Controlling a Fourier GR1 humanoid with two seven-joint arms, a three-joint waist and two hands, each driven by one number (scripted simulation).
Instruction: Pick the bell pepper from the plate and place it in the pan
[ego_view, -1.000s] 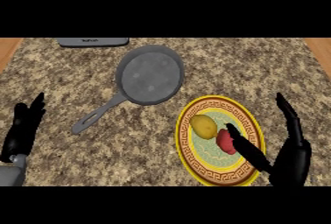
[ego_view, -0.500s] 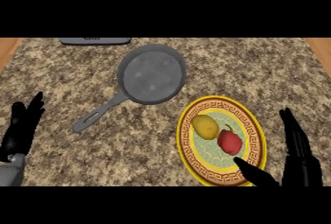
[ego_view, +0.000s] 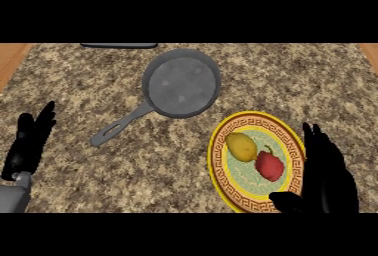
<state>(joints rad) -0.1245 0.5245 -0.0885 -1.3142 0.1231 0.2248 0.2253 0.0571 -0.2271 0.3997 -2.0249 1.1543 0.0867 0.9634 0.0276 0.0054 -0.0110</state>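
Observation:
A red bell pepper (ego_view: 270, 165) lies on a yellow-rimmed patterned plate (ego_view: 221, 170) at the lower right, touching a yellow lemon (ego_view: 241, 145) on its upper left. A grey pan (ego_view: 181, 83) with its handle pointing down-left sits on the counter above and left of the plate. My right hand (ego_view: 328, 175) is open at the plate's right edge, fingers straight and pointing up, thumb low by the plate's near rim; it does not touch the pepper. At the far left edge my left hand (ego_view: 28, 141) rests open with fingers up.
The granite counter has wooden edges at the far left and far right. A dark flat object (ego_view: 118, 45) lies at the counter's back edge, above and left of the pan.
My right hand has drawn back down and to the right, off the pepper and towards the plate's right rim. The pepper stays on the plate. The left hand has barely moved.

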